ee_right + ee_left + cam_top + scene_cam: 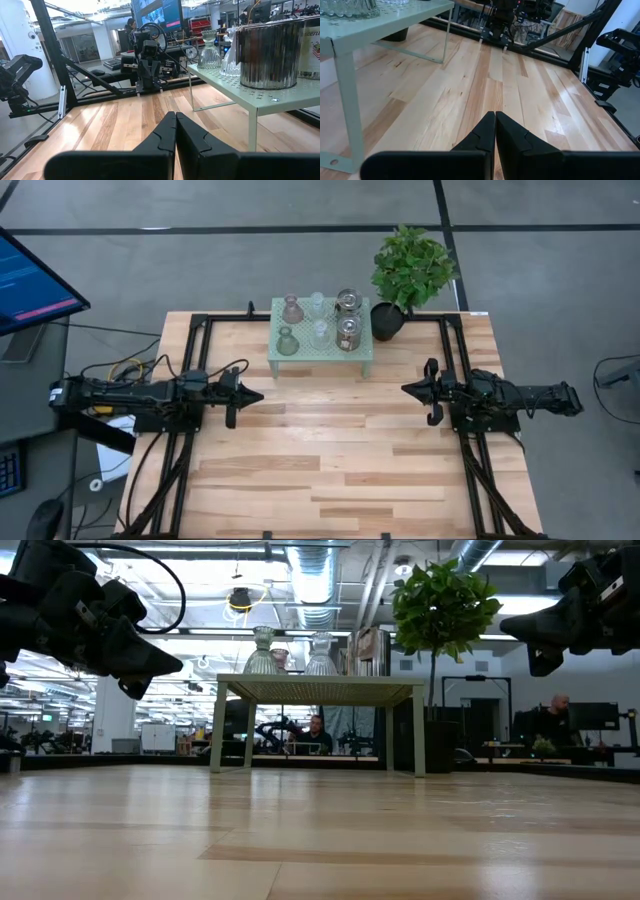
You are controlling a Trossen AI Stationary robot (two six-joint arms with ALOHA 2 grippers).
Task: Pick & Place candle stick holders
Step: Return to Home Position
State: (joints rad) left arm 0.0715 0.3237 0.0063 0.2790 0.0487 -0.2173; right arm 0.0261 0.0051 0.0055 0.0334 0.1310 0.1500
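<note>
Dark left pincer (pixel 255 395), fingers pressed together on nothing, hovers over the wooden bench (pixel 330 470) at its left side. The right pincer (pixel 408 389), likewise closed and empty, faces it. Beyond both, six candle stick holders (pixel 320 334) stand on the mint-green stand (pixel 361 358), beside a black plant pot (pixel 386 321).

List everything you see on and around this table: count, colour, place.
Mint-green perforated stand: one, table's far middle.
Pinkish glass holder: one, stand's left end, rear row.
Greenish glass holder: one, stand's left end, front row.
Clear glass holders: two, stand's middle, one behind the other.
Shiny silvery jar-like holders: two, stand's right end.
Leafy plant in black pot: one, green, right of stand.
Light wooden table: one, under everything.
Blue-lit screen: one, beyond table's left edge.
Left pincer: dark, shut, above table's left half.
Right pincer: dark, shut, above table's right half.
</note>
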